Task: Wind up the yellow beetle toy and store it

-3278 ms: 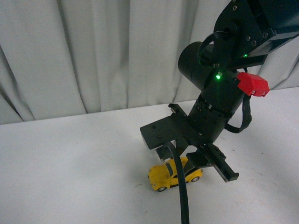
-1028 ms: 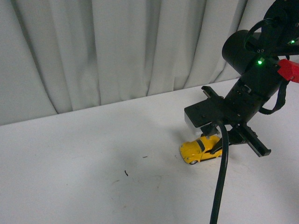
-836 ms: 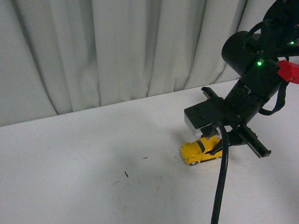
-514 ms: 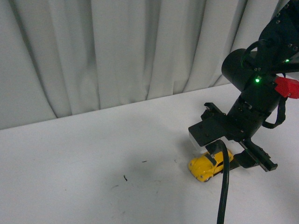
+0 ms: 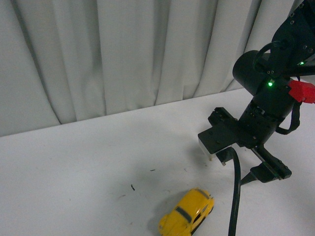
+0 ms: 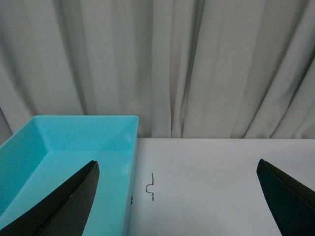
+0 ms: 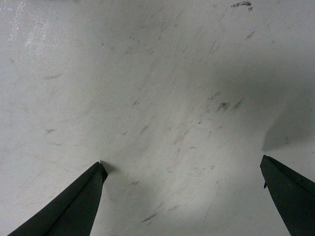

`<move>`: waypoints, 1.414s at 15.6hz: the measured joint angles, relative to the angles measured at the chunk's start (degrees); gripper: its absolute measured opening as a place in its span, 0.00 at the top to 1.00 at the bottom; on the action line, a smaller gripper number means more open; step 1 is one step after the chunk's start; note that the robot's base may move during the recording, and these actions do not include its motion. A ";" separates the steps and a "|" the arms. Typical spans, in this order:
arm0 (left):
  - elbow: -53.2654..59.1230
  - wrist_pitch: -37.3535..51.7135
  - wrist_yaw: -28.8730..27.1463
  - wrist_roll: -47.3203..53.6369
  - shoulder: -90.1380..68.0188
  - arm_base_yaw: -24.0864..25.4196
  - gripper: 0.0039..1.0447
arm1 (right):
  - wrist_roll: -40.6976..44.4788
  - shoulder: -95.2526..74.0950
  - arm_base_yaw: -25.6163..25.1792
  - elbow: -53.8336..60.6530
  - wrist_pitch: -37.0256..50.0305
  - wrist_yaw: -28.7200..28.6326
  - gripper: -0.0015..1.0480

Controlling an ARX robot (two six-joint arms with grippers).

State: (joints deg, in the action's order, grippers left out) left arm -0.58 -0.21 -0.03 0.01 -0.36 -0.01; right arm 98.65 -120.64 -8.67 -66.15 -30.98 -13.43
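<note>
Note the left claw [image 6: 177,167] gaping wide and empty by the turquoise bin [image 6: 69,147]. Find the yellow beetle toy [image 5: 188,212] loose on the surface [image 5: 74,172], apart from the right claw [image 7: 182,162], likewise wide open and empty. Judge it light, hard, glossy and apt to roll, so pinch across the flanks between the wheels.

White matte counter [image 5: 74,172], scuffed, with a few small dark specks [image 5: 132,186] near its middle, pleated off-white curtain [image 5: 123,54] hanging along the counter's far edge, soft even light, only faint shadows on the counter.
</note>
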 joint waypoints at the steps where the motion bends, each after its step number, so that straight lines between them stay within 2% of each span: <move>1: 0.00 0.00 0.00 0.00 0.00 0.00 0.06 | 0.00 0.04 0.00 0.04 0.07 -0.02 0.07; 12: 0.00 0.00 0.00 0.00 0.00 0.00 0.06 | 0.00 0.39 0.02 0.68 0.81 -0.09 0.07; 17: 0.00 0.00 -0.02 0.00 0.00 0.00 0.06 | -0.74 2.25 1.84 0.44 1.29 -4.79 0.07; 22: 0.00 0.00 0.00 0.00 0.00 0.00 0.06 | -3.74 13.09 2.23 -5.70 -1.29 -10.21 0.07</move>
State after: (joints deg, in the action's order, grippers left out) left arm -0.58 -0.21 -0.03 0.01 -0.36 -0.01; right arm 94.91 -107.55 -6.44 -71.85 -32.27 -23.64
